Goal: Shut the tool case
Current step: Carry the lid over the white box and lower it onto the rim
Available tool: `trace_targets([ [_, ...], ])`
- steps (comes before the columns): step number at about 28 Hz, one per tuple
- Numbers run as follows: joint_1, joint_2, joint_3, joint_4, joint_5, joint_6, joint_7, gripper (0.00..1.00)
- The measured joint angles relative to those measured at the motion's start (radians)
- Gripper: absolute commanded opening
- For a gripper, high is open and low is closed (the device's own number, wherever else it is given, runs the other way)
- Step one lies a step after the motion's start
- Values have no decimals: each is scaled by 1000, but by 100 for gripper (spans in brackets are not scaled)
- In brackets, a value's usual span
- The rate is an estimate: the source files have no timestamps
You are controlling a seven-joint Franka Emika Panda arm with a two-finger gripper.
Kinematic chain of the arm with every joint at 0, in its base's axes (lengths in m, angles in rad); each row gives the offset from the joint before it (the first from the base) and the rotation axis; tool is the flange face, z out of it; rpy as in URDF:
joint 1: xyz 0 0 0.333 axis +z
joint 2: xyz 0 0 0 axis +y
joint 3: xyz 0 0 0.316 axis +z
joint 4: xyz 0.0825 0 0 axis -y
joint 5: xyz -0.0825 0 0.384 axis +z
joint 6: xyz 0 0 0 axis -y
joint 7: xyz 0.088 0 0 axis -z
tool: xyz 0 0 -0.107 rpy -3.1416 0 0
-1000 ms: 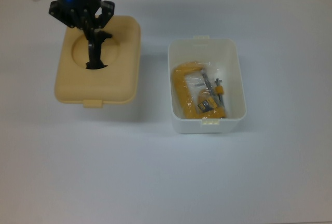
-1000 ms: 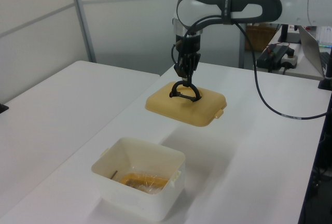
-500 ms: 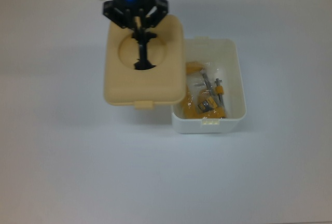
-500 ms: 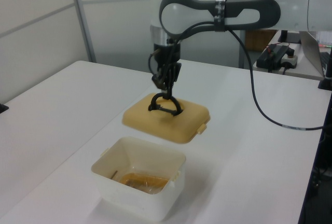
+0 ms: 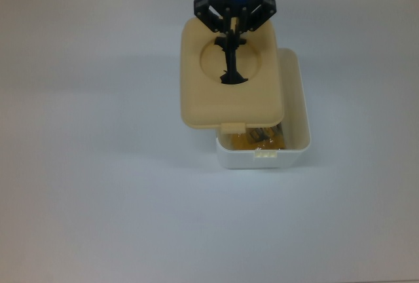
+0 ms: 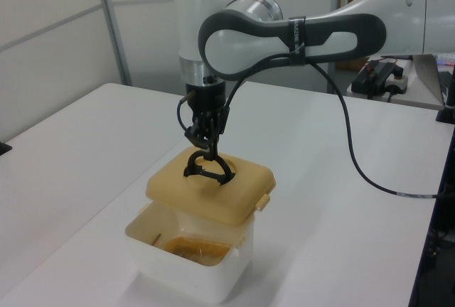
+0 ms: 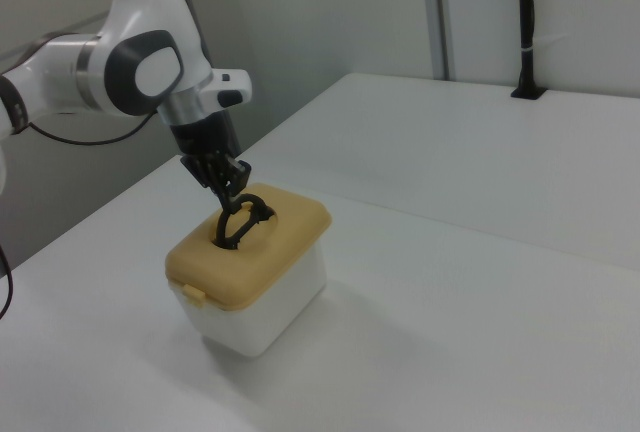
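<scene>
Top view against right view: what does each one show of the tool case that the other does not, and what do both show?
Only the top view shows the yellow contents in the uncovered strip of the white box. Only the right view shows the box's side wall below the lid. Both show the tool holding the beige lid by its black handle over the box.

Lid hanging over the open box

The gripper (image 5: 230,34) pinches the black handle (image 5: 231,60) of the beige lid (image 5: 230,76), which covers most of the white box (image 5: 294,126) (yellow contents (image 5: 262,139) peek out at the near edge) on the white table (image 5: 98,185).
</scene>
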Motion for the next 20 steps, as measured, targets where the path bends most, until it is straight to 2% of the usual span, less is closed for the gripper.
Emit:
trace_targets([
  [10, 78, 30, 0, 9, -51, 0, 68, 0],
  [20, 84, 98, -1, 66, -52, 50, 98, 0],
])
